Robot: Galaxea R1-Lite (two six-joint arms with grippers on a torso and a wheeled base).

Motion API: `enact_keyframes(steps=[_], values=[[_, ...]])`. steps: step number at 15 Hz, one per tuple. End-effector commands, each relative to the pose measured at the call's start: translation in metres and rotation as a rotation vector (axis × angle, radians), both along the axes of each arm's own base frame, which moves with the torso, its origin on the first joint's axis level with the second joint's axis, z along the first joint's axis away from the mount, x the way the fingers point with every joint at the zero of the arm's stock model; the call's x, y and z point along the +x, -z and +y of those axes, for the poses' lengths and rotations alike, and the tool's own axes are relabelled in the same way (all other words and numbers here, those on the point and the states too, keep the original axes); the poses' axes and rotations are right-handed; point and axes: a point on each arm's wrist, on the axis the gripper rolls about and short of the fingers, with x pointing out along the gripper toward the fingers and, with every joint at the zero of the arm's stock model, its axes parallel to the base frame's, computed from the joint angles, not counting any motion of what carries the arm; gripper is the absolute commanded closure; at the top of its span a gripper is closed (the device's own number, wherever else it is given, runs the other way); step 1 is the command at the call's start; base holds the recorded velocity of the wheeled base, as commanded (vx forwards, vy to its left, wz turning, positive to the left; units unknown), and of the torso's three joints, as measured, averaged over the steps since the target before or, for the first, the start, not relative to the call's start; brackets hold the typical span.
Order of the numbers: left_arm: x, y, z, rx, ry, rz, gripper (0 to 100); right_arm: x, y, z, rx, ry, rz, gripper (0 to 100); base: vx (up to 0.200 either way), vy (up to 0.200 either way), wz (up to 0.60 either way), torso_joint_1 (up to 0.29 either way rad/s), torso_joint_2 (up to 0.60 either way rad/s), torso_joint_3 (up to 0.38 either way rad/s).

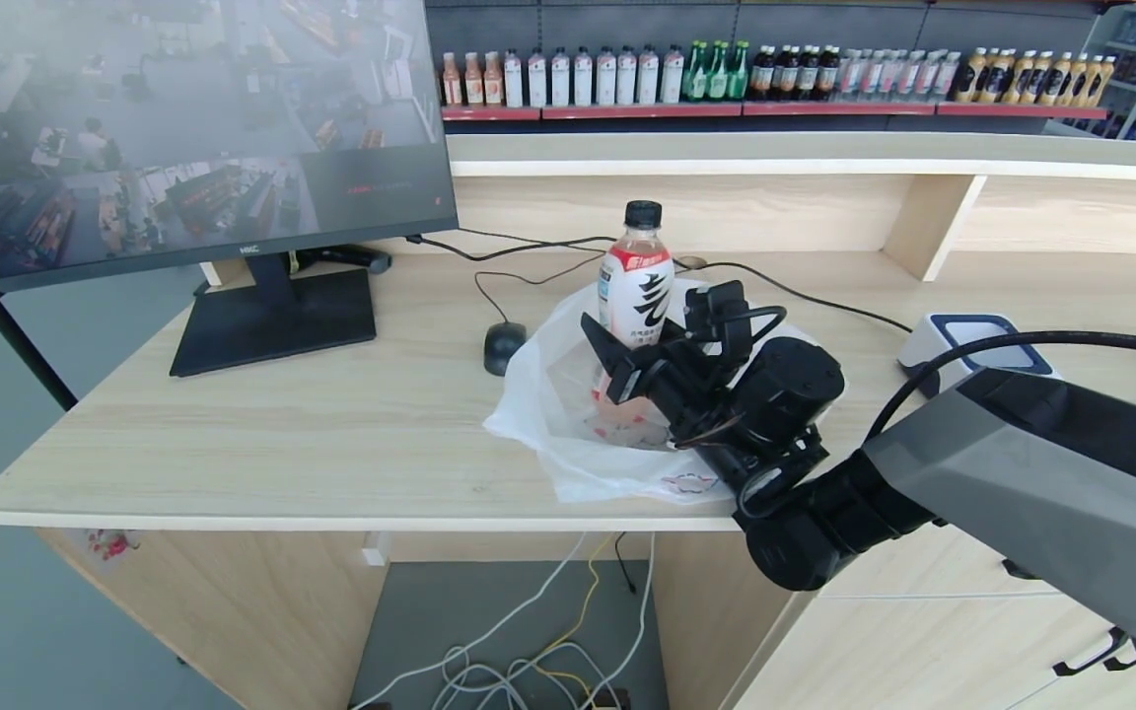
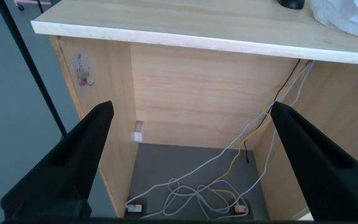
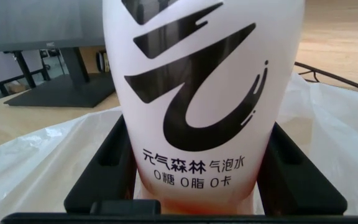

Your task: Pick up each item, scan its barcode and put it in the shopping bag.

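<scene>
Clamping smooth, rounded plastic bottle upright inside crinkled translucent shopping bag on pale woodgrain counter: right gripper | left gripper spread wide, below counter edge | left wrist view adds tangled cables underneath

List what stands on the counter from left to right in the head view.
monitor → mouse → bottle → scanner
</scene>
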Motion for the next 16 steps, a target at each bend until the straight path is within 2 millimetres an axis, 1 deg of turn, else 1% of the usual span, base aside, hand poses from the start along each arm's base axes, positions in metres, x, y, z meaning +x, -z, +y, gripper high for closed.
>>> enact_keyframes(steps=[1, 10, 11, 14, 16], values=[[0.0, 0.0, 0.0, 0.0, 0.0, -0.001, 0, 0.0008, 0.005, 0.0015, -0.008, -0.002, 0.013, 100, 0.0, 0.0, 0.0, 0.0, 0.0, 0.0], [0.0, 0.0, 0.0, 0.0, 0.0, -0.001, 0, 0.002, 0.011, 0.0023, -0.014, -0.002, 0.022, 100, 0.0, 0.0, 0.0, 0.0, 0.0, 0.0], [0.0, 0.0, 0.0, 0.0, 0.0, -0.001, 0, 0.0014, 0.0116, 0.0018, -0.014, -0.001, 0.026, 0, 0.0, 0.0, 0.0, 0.0, 0.0, 0.0], [0.0, 0.0001, 0.0, 0.0, 0.0, 0.001, 0, -0.0002, 0.0072, 0.0017, -0.002, -0.006, 0.011, 0, 0.0, 0.0, 0.0, 0.0, 0.0, 0.0], [0.0, 0.0001, 0.0, 0.0, 0.0, 0.001, 0, -0.0023, 0.0096, -0.0006, -0.004, -0.005, 0.027, 0, 0.0, 0.0, 0.0, 0.0, 0.0, 0.0]])
